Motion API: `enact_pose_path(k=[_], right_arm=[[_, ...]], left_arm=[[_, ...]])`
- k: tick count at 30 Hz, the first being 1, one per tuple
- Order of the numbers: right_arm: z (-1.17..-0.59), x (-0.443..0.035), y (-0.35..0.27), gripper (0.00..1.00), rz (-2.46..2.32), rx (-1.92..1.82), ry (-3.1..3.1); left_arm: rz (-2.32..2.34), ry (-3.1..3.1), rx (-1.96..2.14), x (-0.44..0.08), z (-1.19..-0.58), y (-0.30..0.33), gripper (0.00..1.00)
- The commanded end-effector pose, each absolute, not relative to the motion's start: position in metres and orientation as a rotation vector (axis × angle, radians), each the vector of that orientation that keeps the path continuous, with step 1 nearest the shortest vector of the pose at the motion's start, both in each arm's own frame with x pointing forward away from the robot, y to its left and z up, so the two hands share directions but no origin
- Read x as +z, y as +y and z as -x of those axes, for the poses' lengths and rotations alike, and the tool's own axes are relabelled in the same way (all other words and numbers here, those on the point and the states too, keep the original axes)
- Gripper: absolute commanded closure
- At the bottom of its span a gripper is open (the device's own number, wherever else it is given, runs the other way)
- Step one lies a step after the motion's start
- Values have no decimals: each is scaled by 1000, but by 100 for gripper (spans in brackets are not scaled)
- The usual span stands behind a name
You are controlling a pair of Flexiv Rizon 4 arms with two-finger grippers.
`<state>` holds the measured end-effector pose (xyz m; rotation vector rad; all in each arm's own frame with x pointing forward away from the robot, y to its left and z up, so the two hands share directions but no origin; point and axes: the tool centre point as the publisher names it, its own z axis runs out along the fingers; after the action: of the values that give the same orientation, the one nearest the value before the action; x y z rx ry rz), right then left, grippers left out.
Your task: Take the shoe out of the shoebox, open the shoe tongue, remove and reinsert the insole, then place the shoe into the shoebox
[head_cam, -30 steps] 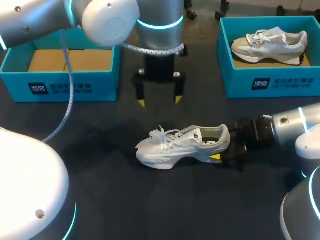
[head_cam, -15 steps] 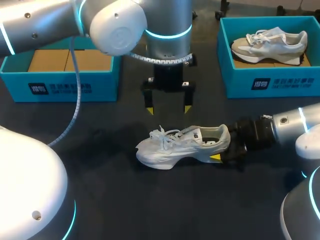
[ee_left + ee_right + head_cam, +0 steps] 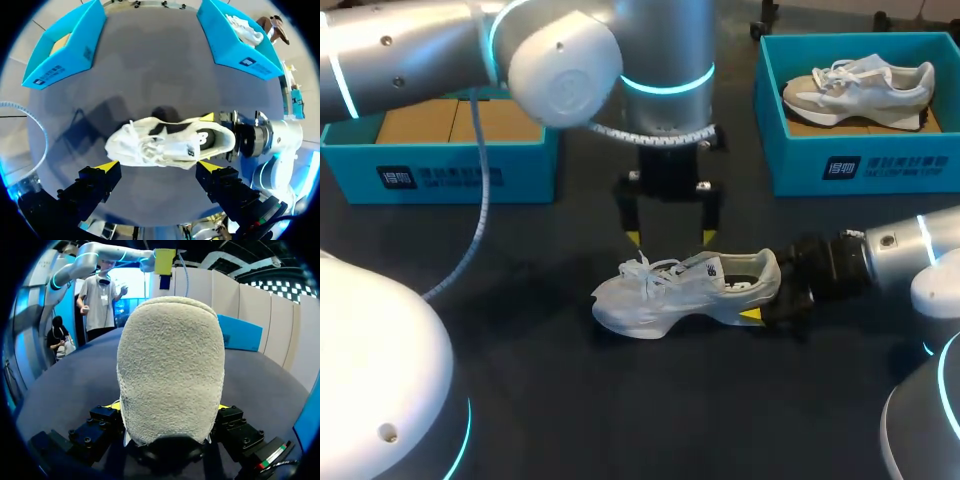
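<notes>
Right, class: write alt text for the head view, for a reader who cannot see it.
A white sneaker stands centrally, its heel clamped by the right gripper, while the left gripper hangs open just above its laces. Behind, the left blue shoebox shows cardboard; the right shoebox holds a beige sneaker.

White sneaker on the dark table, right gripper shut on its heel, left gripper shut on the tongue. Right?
No. The left gripper is open: the left wrist view shows its yellow tips wide apart above the white sneaker, gripping nothing. The sneaker is on the dark table, right gripper shut on its heel.
</notes>
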<state>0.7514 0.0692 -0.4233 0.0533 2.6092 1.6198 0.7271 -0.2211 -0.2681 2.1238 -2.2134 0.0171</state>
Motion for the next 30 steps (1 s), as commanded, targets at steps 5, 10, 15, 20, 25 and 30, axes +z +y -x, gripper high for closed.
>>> enact_pose_path(k=[5,10,15,20,25,30], right_arm=[[-751,-423,71,100,-55,1614,2611],[-751,-423,71,100,-55,1614,2611],[-751,-423,71,100,-55,1614,2611],[-751,-423,71,100,-55,1614,2611],[-751,-423,71,100,-55,1614,2611],[-751,-423,71,100,-55,1614,2611]], left_arm=[[-2089,-2233,1,-289,-725,-253,0],[-2084,-2251,-37,-299,-724,-264,0],[-2098,-2256,-71,-310,-723,-270,0],[-2131,-2256,-105,-316,-725,-273,0],[-2159,-2245,-136,-325,-728,-274,0],[-2194,-2245,-174,-336,-729,-277,0]])
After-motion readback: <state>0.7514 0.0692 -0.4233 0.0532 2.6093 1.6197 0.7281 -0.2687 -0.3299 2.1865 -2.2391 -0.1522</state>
